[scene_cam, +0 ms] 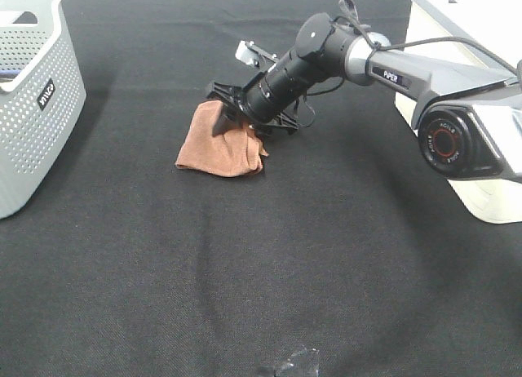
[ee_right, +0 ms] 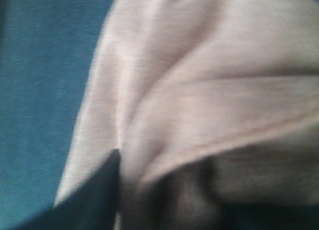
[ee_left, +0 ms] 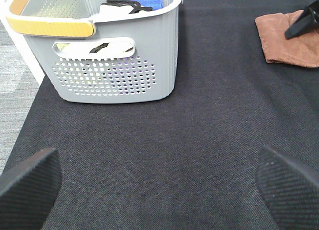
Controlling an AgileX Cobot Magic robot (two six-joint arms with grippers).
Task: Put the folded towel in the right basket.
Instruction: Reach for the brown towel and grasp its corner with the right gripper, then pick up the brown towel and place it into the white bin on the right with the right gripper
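Note:
The folded brown towel (scene_cam: 222, 148) lies on the black cloth left of the middle; it also shows in the left wrist view (ee_left: 281, 38). My right gripper (scene_cam: 236, 120) reaches across from the right and is down on the towel's far edge, which is bunched up towards it. In the right wrist view the towel (ee_right: 209, 90) fills the frame, creased, against a dark finger (ee_right: 94, 195). A white container (scene_cam: 465, 18) stands at the far right, partly behind the right arm. My left gripper (ee_left: 159, 190) is open and empty above bare cloth.
A grey perforated basket (scene_cam: 33, 99) stands at the left edge; in the left wrist view this basket (ee_left: 114, 70) holds a few items and has a yellow handle. A small dark object (scene_cam: 294, 365) sits at the front edge.

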